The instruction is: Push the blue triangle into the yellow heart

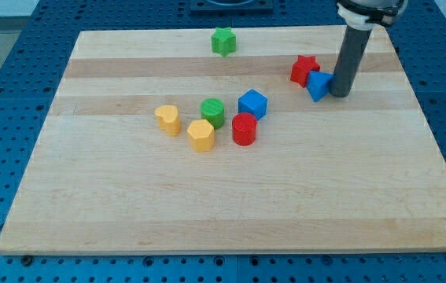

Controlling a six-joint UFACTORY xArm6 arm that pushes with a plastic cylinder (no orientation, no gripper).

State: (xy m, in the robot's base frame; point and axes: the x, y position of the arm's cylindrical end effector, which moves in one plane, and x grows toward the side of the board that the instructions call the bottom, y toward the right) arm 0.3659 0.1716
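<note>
The blue triangle lies at the board's upper right, touching a red star on its upper left. My tip stands right against the blue triangle's right side. The yellow heart sits left of the board's middle, far to the left of the triangle.
Between triangle and heart lie a blue cube, a red cylinder, a green cylinder and a yellow hexagon block. A green star sits near the top edge. The wooden board rests on a blue perforated table.
</note>
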